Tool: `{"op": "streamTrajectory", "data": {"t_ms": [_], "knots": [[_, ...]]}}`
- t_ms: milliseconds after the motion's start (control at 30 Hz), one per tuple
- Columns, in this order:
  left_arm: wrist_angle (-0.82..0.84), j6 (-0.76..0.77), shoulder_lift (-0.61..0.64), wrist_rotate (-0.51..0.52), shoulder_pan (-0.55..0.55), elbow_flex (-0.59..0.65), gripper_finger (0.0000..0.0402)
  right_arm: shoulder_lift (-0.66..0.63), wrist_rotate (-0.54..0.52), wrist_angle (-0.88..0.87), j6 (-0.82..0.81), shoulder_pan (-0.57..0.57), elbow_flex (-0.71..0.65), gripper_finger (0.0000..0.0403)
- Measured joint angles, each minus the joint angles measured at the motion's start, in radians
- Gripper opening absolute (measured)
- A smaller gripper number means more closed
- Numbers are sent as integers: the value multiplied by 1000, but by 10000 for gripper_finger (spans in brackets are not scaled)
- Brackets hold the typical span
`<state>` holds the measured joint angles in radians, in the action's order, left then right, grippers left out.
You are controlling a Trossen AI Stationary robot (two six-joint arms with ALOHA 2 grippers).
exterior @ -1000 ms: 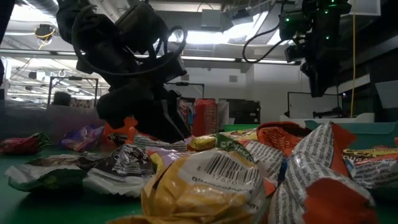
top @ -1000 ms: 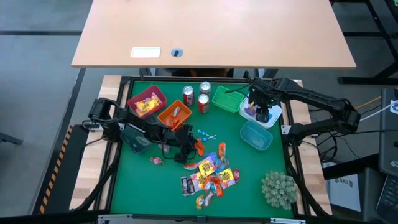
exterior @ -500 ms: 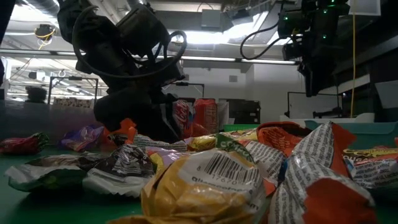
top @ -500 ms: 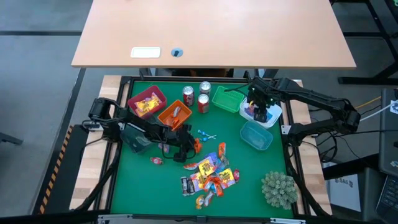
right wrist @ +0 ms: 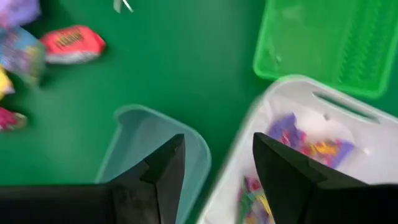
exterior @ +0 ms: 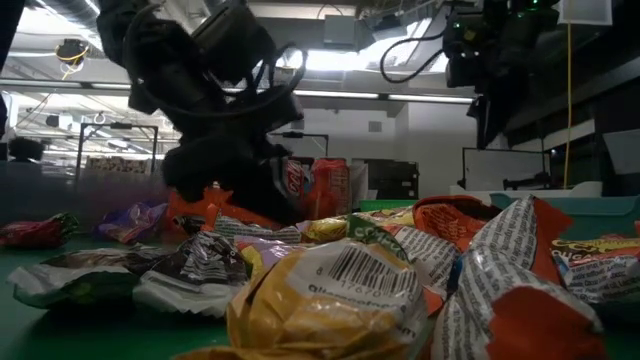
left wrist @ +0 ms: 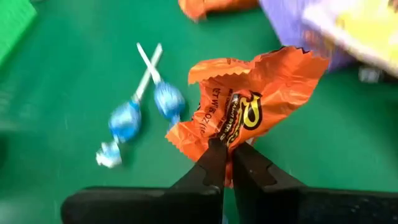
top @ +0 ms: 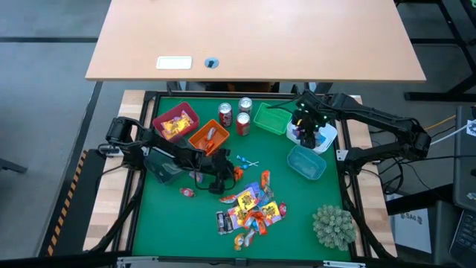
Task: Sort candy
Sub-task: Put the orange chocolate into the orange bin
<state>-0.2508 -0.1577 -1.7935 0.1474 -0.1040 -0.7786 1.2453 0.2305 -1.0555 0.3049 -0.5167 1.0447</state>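
My left gripper [top: 230, 176] is low over the green mat [top: 160, 216], just left of the candy pile [top: 253, 208], and is shut on an orange-wrapped candy [left wrist: 249, 99]. Two blue lollipops [left wrist: 143, 109] lie on the mat beside it. My right gripper [right wrist: 217, 168] hovers open above the white bin [top: 312, 134] at the back right, with nothing between its fingers. The white bin has purple and yellow sweets [right wrist: 305, 143] in it. My left gripper pinches a crinkled edge of the orange wrapper [left wrist: 225, 144] between its two fingertips [left wrist: 214, 163]. The rest of the wrapper spreads out beyond the fingertips. Whether the candy is clear of the mat cannot be told.
A red bin [top: 176, 123], an orange bin [top: 209, 137] and a green bin [top: 271, 117] stand along the back, with three cans [top: 234, 117] between them. A teal bin [top: 306, 162] sits in front of the white one. A spiky plant ball [top: 332, 225] stands near right.
My left gripper has shut, taking hold of the orange-wrapped candy at the pile's left edge. My right gripper has drifted a little toward the table's left above the white bin, staying open.
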Motion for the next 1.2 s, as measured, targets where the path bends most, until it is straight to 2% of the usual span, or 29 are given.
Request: {"op": "streamTrajectory", "data": {"t_ms": [367,633,767,933,1067,1200], "knots": [[6,47,25,0,16,-128,1,0,170,111,-50,1,0,189],[177,51,250,0,92,-160,0,0,202,131,-46,25,0,189],[352,57,379,39,142,-160,0,0,200,189,-48,110,0,189],[631,146,492,115,213,-160,0,0,165,290,-48,261,0,189],[812,224,506,171,253,-160,0,7,87,361,-46,382,0,188],[911,236,489,199,282,-160,0,36,13,402,-46,483,0,188]]}}
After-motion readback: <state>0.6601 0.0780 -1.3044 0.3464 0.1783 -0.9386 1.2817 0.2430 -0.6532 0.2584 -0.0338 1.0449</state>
